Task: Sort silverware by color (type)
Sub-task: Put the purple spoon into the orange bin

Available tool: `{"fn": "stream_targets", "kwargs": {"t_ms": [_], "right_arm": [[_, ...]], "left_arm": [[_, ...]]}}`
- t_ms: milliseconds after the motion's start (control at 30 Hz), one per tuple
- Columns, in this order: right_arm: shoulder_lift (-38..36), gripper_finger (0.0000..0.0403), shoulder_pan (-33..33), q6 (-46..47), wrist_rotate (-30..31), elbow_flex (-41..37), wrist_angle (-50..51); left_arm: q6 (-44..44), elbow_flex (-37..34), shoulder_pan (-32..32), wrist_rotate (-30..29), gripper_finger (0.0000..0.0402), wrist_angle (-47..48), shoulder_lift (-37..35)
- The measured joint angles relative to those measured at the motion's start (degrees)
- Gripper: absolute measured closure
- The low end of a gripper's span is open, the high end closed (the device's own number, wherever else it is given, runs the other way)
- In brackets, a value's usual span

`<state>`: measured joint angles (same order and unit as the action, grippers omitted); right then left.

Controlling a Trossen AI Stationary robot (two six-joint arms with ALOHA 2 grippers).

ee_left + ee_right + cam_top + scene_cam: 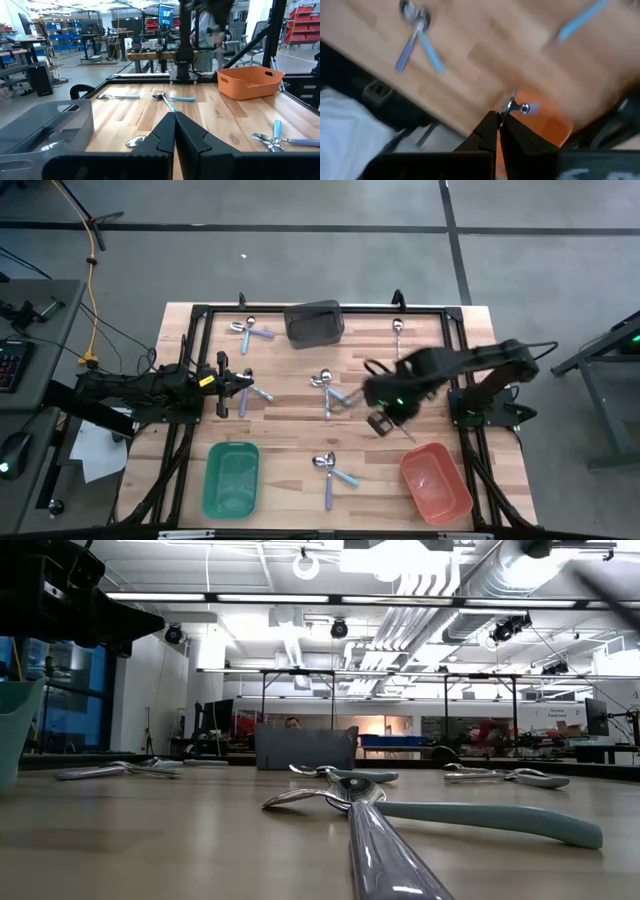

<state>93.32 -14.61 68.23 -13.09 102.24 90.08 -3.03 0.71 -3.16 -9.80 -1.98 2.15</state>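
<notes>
The right gripper (381,423) hangs above the desk (290,420), just left of the red bin (437,483), pinching a purple-handled spoon (516,106). The left gripper (174,125), fingers together and empty, waits at the desk's left side.

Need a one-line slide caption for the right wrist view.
Right gripper shut on a purple-handled spoon above the red bin.

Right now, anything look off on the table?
Nothing damaged or spilled. Spoons lie in crossed clusters. The right gripper carries a purple-handled spoon above the red bin; the left gripper waits, shut.
</notes>
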Motion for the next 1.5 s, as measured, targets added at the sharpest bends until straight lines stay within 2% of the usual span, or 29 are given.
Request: {"fn": "stream_targets", "kwargs": {"t_ms": [267,400,533,767,1000,1167,1300,1500], "right_arm": [[-4.4,0.0403,-16.3,28.5,-2.0,0.0,0.0],[-2.9,0.0403,-21.3,33.6,-1.9,0.0,0.0],[-0.5,0.0403,-22.8,32.6,-1.1,0.0,0.0],[3.0,0.0403,-22.3,26.3,-4.5,0.0,-0.1],[4.7,0.0403,-21.8,20.2,-5.0,-0.2,-0.3],[4.2,0.0403,-21.9,16.8,-10.7,-11.2,-8.0],[2.2,0.0403,-22.0,12.8,-10.9,-20.3,-16.8],[-2.4,0.0403,-20.9,15.1,-11.0,-33.3,-27.4]], "left_arm": [[2.7,0.0,0.0,0.0,0.0398,0.0,0.0],[3.0,0.0,0.0,0.0,0.0398,0.0,0.0],[3.8,0.0,0.0,0.0,0.0398,0.0,0.0],[6.0,0.0,0.0,0.0,0.0398,0.0,0.0],[6.9,0.0,0.0,0.0,0.0398,0.0,0.0],[6.9,0.0,0.0,0.0,0.0398,0.0,0.1],[5.9,0.0,0.0,0.0,0.0398,0.0,0.4],[5.4,0.0,0.1,0.0,0.0398,0.0,1.2]]}}
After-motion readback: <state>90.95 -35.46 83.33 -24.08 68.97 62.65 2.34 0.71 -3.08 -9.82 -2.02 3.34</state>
